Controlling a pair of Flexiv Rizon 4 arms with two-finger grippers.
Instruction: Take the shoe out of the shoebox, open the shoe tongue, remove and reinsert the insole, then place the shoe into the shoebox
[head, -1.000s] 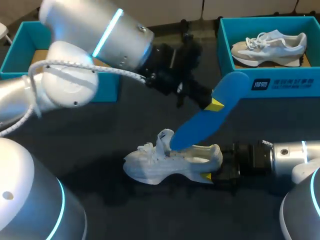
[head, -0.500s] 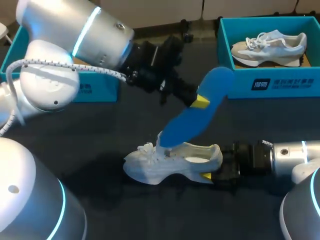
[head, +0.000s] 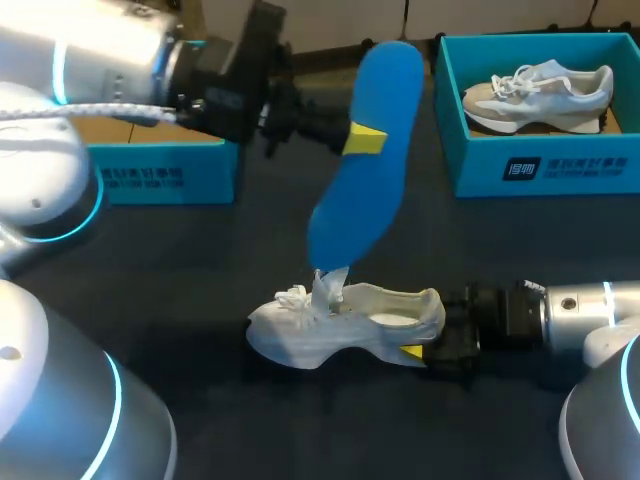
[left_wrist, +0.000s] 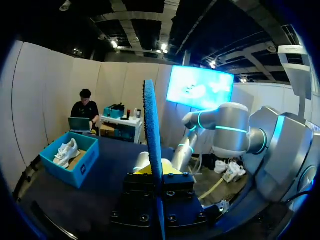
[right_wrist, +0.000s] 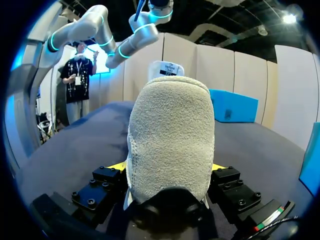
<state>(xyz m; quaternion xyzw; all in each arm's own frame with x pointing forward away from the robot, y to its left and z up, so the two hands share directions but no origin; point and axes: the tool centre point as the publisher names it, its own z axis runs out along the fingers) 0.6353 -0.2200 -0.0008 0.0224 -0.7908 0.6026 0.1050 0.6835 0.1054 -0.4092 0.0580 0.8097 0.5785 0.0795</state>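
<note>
A dark table (head: 180, 290) carries three things. A white shoe (head: 345, 325) stands on its sole near the middle, toe pointing left. A teal shoebox (head: 545, 165) sits at the far right, and a second box (head: 165, 175), also teal, at the far left, well apart.

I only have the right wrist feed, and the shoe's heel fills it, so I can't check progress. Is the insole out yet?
Observer: Yes. The head view shows the blue insole held above the white shoe by the left end effector, out of its opening.
Operator: Where on the insole is the grip?
Observer: About midway along it; the lower end hangs well above the raised tongue.
Operator: Is the box on my right free?
Observer: No, the right shoebox holds another shoe.
</note>
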